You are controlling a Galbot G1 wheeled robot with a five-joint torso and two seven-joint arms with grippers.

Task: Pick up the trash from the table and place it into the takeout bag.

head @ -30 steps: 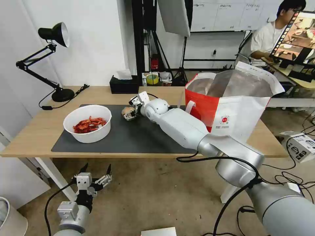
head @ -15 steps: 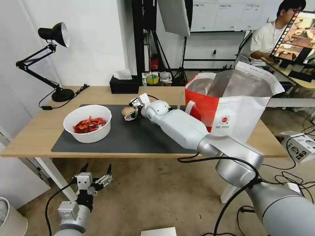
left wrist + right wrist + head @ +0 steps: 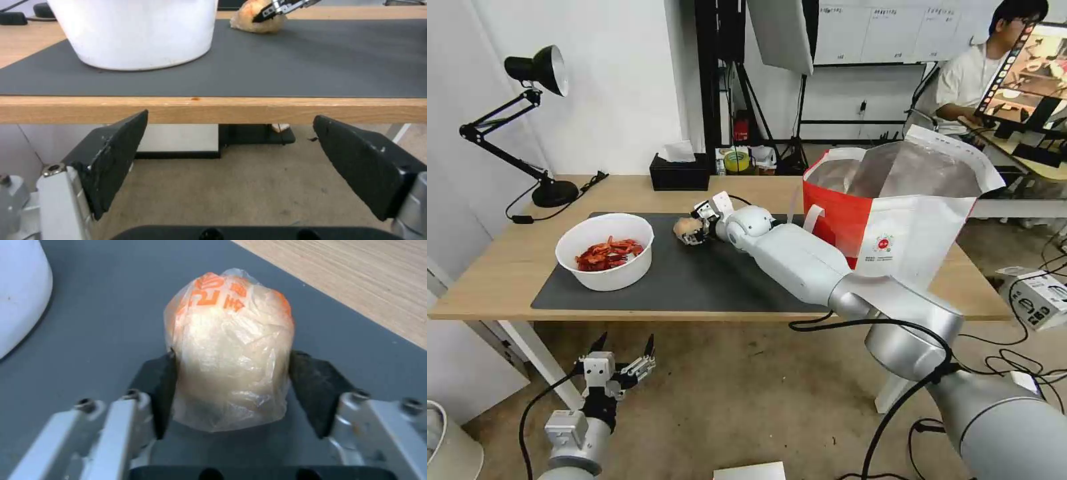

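One beige lumpy ball [image 3: 229, 350] clamped in right claw [image 3: 231, 390], one white bowl [image 3: 605, 250] nearby.

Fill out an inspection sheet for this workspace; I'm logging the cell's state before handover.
Surface: light-wood table with a dark grey mat.
Job's things: beige lumpy ball on the mat; white bowl of red shells on the mat; takeout bag standing open at the table's right end.
Clutter: black tissue box and black desk lamp at the table's back.
Grippers: right gripper closed on the ball's sides; left gripper open, below the table's front edge.
Cables: lamp cord on the tabletop; black cables on the floor.
Surroundings: person seated at a monitor behind the bag.
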